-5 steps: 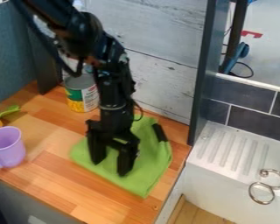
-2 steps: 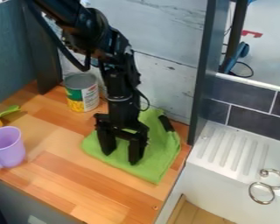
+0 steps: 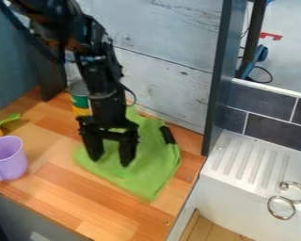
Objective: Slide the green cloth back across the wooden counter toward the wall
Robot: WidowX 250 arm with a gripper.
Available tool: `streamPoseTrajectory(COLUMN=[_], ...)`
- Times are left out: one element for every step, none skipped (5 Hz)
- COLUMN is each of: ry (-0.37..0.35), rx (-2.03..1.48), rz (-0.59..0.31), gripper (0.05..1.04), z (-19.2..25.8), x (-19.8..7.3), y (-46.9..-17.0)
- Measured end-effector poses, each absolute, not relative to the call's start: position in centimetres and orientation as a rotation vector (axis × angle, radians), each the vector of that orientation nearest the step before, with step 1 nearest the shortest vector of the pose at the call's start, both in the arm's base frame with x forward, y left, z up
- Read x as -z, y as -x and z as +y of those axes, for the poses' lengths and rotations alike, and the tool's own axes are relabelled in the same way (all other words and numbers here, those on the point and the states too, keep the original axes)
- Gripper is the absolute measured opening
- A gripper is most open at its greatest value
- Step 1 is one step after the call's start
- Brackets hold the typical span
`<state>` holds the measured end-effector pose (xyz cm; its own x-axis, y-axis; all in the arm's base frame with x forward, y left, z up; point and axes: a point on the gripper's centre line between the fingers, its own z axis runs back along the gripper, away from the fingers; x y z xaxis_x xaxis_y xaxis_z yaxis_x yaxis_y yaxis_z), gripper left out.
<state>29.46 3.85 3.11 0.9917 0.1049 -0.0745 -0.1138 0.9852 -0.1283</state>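
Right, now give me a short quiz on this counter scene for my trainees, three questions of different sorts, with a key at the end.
1. Multiple choice: What colour is the cloth that lies on the wooden counter under the gripper?
a) orange
b) green
c) purple

2. True or false: Seen from the camera, the arm hides part of the can.

3. Fill in the missing word, "apart" or "together": The gripper's two fingers are ____.

Key: 1. b; 2. true; 3. apart
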Motion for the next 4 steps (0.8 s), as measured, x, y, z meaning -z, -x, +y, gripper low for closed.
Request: streamPoseTrajectory(ry=[0.137,0.090,0.004,-0.046], rx=[-0.147,-0.149,-0.173,-0.156], rz=[0.065,0.094,0.155,0.157], gripper=[1.001,1.001,1.001,1.001], z=[5.1,5.6,6.0,6.3], x=[-5.0,-7.3,-9.1,-10.1], y=[-28.8,-25.8,-21.6,-19.7])
